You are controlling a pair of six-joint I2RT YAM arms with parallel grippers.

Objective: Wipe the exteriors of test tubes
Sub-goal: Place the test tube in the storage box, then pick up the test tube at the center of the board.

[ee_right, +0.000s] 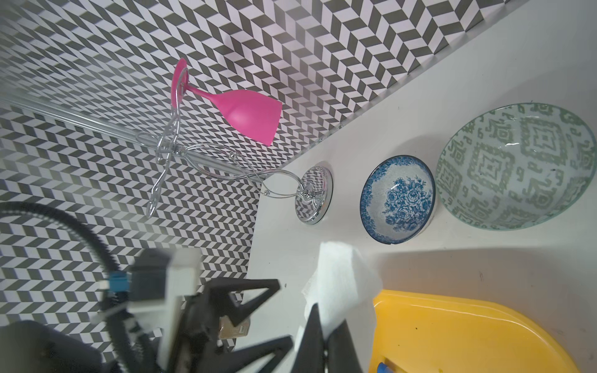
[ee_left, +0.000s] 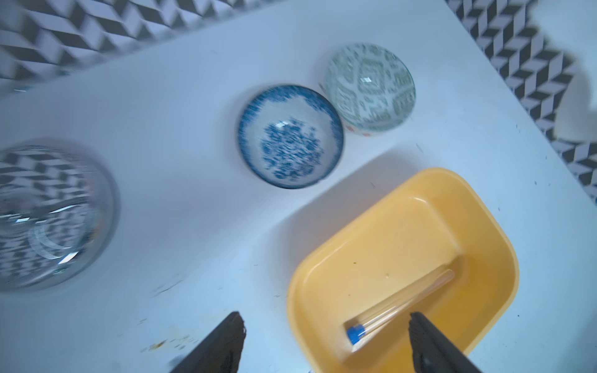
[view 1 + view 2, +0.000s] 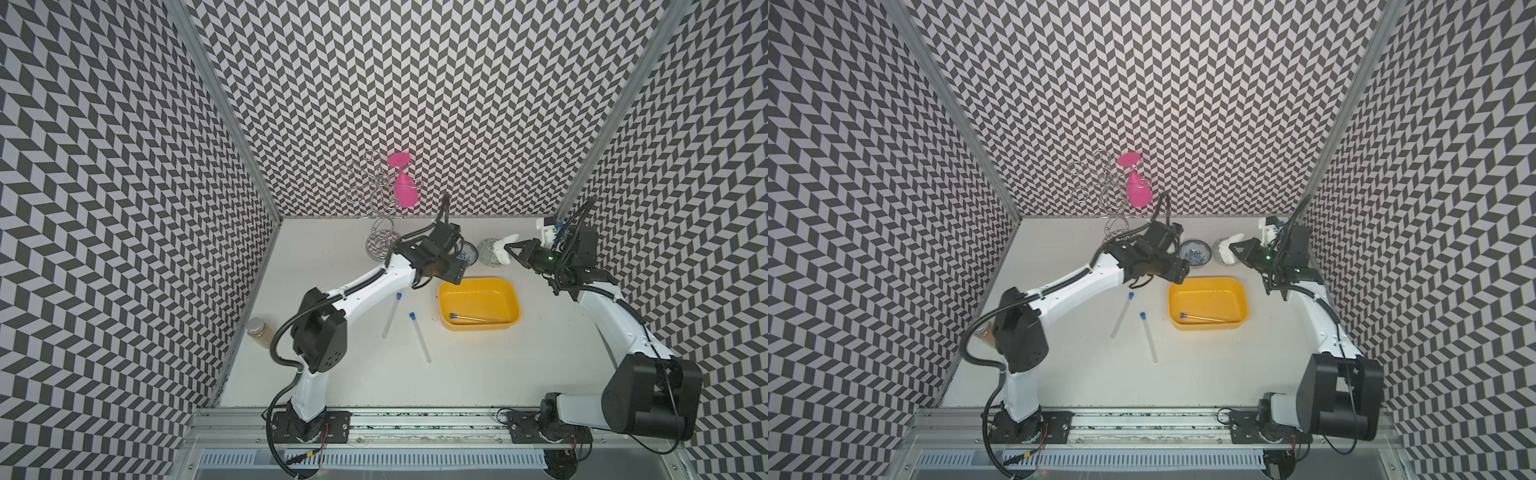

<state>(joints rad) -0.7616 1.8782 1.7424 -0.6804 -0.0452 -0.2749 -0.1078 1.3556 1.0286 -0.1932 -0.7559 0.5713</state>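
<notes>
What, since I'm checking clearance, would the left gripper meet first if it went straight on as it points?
Probably the yellow tub: its rim shows between the open jaws of the left gripper, with the capped end of the test tube just inside. Depth is unclear.

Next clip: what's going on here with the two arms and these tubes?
The right gripper is shut on a white tissue, held up off the table. The left gripper hangs with its fingers open above the yellow tub, where one test tube lies. Two more test tubes lie on the table beside the tub, with neither arm touching them.
</notes>
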